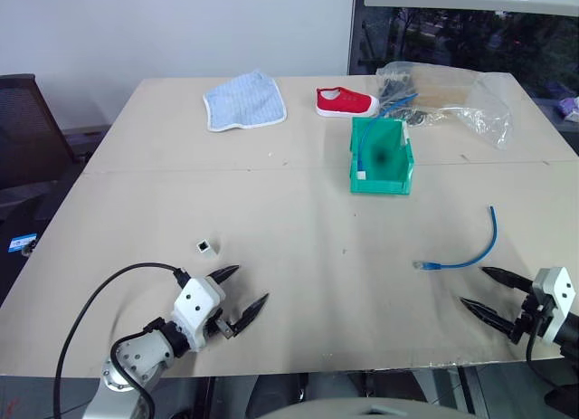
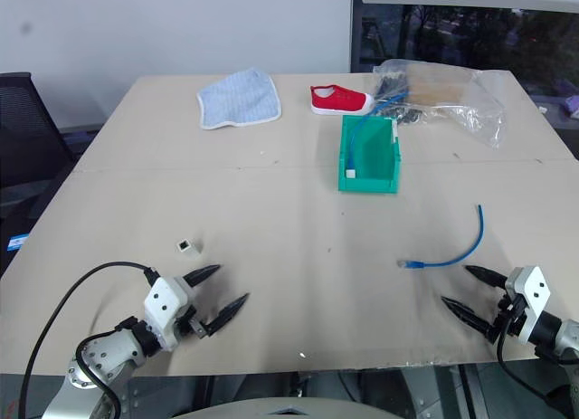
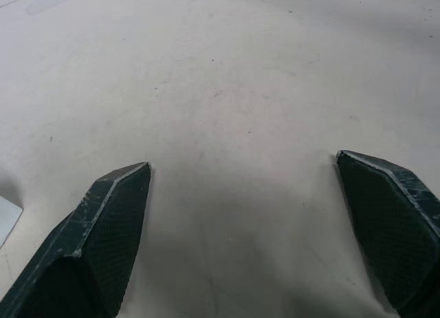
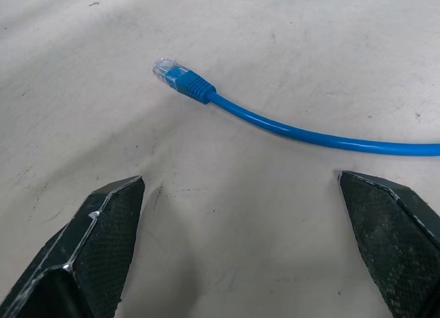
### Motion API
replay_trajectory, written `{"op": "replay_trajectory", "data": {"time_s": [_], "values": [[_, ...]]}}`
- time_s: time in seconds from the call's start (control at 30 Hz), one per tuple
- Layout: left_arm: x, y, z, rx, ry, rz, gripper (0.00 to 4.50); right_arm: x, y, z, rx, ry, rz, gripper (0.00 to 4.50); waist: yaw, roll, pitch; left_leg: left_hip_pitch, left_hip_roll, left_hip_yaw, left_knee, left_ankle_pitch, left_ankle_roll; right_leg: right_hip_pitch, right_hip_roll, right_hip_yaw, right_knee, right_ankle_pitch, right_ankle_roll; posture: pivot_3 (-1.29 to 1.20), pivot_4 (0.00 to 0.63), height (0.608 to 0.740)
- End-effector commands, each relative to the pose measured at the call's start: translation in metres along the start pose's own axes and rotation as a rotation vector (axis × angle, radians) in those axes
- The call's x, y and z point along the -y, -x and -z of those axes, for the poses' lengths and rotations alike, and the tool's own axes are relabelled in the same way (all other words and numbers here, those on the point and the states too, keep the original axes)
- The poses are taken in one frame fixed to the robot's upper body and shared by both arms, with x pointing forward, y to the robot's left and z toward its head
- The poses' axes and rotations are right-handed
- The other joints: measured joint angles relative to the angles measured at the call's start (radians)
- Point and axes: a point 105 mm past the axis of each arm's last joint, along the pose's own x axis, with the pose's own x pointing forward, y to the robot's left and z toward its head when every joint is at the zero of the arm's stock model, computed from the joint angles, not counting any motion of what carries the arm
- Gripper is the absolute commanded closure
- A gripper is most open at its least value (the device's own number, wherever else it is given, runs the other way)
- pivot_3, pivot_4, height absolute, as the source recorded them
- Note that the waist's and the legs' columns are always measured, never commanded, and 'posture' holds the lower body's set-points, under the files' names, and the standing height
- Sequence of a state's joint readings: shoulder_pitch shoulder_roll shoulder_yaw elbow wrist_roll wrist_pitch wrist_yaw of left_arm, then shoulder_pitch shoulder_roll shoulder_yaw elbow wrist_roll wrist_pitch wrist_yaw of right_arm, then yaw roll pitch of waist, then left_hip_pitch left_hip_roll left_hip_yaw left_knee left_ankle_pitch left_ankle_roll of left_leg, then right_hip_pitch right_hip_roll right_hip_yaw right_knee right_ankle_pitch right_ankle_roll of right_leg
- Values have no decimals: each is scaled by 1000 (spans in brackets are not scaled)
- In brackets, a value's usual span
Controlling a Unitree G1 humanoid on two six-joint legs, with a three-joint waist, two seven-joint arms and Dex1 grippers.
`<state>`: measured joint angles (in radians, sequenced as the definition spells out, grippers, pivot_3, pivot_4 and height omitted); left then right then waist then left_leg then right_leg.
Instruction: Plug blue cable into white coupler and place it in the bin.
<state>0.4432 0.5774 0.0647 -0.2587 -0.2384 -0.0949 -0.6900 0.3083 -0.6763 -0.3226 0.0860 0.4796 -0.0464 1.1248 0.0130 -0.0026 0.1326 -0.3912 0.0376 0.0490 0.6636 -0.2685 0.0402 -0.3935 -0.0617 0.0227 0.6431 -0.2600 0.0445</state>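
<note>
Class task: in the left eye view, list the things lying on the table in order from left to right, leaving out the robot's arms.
white coupler → blue cloth → red shoe → bin → blue cable

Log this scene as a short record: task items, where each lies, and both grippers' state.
blue cable: loose on the table, just ahead of the right gripper
white coupler: on the table, ahead of the left gripper, unplugged
bin: upright, farther back
left gripper: jaws open, empty
right gripper: jaws open, empty
</note>
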Motion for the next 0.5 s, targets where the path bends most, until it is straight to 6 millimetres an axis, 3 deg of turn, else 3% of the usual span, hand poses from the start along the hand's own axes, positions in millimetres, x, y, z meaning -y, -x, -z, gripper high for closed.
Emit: {"op": "replay_trajectory", "data": {"time_s": [0.03,0.5], "values": [[19,0,20,-89,61,69,71,2,1,-4,8,8,7,59,0,0,0,0,0,0,0,0,0,0,0,0,0,0,0,0,150,740],[18,-5,7,-63,69,64,71,2,4,-3,3,10,19,59,1,0,0,0,-1,0,0,0,0,0,1,0,0,0,0,0,150,740]]}}
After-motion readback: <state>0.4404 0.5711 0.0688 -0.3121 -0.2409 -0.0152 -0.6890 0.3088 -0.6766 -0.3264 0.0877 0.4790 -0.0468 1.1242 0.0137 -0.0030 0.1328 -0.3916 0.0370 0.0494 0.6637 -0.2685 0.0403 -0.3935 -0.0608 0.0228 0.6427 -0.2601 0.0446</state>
